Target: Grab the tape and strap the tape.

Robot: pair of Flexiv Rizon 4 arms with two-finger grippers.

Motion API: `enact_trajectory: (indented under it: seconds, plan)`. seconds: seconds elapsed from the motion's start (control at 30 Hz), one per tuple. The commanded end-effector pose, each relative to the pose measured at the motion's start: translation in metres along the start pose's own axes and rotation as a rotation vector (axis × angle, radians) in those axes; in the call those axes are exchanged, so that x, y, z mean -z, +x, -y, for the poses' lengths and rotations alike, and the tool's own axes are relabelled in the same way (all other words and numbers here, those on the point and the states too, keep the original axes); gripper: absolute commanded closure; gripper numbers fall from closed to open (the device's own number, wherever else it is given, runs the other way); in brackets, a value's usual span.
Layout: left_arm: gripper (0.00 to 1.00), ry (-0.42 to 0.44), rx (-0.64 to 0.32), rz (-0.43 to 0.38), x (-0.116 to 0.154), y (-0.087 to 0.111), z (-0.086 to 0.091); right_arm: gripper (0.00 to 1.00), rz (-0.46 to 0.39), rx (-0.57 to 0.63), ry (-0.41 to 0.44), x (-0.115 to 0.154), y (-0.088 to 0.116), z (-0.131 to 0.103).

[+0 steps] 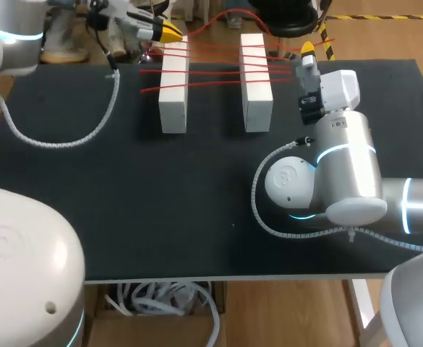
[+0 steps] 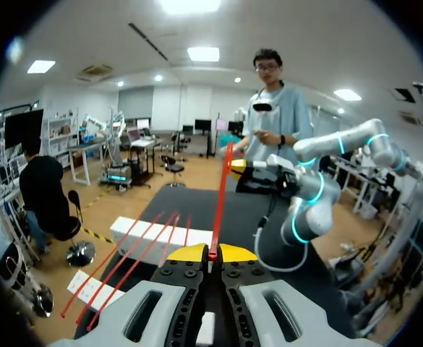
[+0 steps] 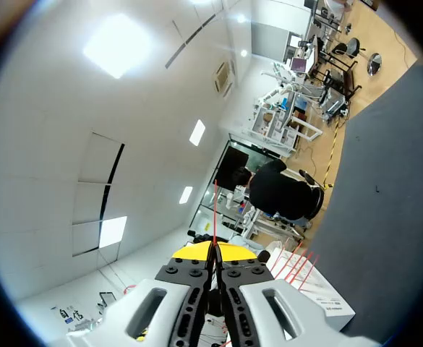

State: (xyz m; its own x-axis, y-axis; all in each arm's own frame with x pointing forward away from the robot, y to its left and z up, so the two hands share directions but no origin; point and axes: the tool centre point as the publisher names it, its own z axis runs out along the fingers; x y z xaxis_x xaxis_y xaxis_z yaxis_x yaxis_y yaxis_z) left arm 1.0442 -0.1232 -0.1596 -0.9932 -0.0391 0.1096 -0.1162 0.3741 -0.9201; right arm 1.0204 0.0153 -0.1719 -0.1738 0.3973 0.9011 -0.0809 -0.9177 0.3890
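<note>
Clenched on the tape (image 1: pixel 215 70), the left gripper (image 1: pixel 166 30) hangs in the head view just past the far end of the left white block (image 1: pixel 173 87). The right gripper (image 1: pixel 307 49) is well off to that block's right, beyond a second white block (image 1: pixel 256 81), and it too pinches the tape. Several red strands run from the left white block across to its twin. A slack loop arcs behind both, joining the two grippers against the floor past the black table (image 1: pixel 197 202).

From the left wrist, the yellow tips meet on the tape, which rises slack ahead of them toward the right gripper (image 2: pixel 240 166). The wound strands fan out beside it over the left white block.

From the right wrist, the tips are likewise closed on a hairline of red running straight ahead, with a block and its strands off to one side.

The tape looks thin, light and limp, with no stiffness of its own, so it likely slips or sags unless kept under tension. The sensible hold is close to each free end.

Only the head view shows the slack loop and the whole winding. Only the wrist views confirm that both fingers of each gripper close on the tape.
</note>
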Motion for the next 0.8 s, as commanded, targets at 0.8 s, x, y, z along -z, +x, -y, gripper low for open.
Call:
enact_trajectory:
  seconds: [0.8]
  plan:
    - [1.00, -0.536, 0.001, 0.145, -0.006, 0.011, 0.018, 1.00, 0.004, 0.001, 0.003, -0.001, 0.002, -0.001]
